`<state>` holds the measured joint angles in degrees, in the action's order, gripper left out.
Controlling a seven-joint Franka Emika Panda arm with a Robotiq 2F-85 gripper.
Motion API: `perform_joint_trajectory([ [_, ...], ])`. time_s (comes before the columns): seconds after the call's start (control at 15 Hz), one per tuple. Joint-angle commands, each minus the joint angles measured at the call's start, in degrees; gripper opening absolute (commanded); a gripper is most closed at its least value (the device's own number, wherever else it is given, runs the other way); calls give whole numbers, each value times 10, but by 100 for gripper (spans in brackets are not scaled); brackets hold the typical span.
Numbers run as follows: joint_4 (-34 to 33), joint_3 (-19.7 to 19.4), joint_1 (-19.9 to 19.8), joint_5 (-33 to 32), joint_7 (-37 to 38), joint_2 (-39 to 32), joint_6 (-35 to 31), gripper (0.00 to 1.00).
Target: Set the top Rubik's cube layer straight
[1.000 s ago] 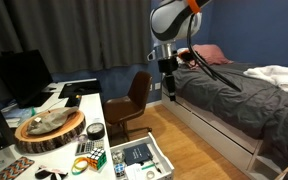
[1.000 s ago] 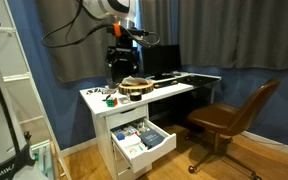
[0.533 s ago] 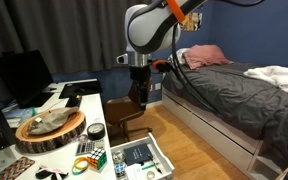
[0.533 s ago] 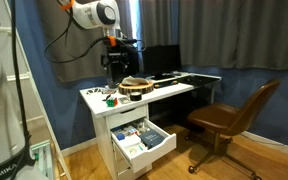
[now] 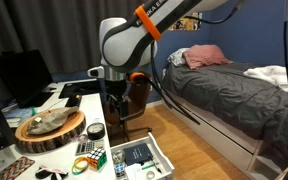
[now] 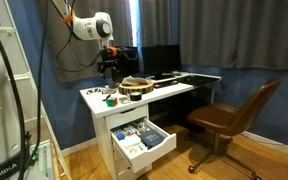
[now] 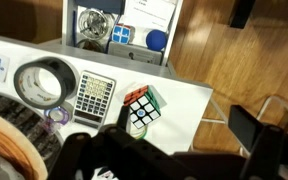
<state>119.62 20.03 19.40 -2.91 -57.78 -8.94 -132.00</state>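
Observation:
The Rubik's cube lies on the white desk near its front edge, with its top layer twisted off square. It also shows in an exterior view, next to a calculator. My gripper is open and empty, hovering above the desk edge with the cube well below and not touching it. In both exterior views the gripper hangs near the desk edge. In the more distant exterior view the cube is small but can be made out.
A calculator and a tape roll lie beside the cube. A thick wooden disc sits further back. An open drawer full of items juts out below the desk. A brown chair and a bed stand nearby.
The arm has swung from above the chair and bed side over to the desk and come down lower. The gripper stays open and empty.

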Motion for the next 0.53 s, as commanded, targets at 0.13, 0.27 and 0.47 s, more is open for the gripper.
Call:
perform_joint_trajectory([
  [0.13,-34,14,-4,-2,-49,-38,-4,100],
  [0.27,-42,15,-4,-3,-57,-46,-4,100],
  [0.47,-58,18,-2,-9,-80,-60,-1,100],
])
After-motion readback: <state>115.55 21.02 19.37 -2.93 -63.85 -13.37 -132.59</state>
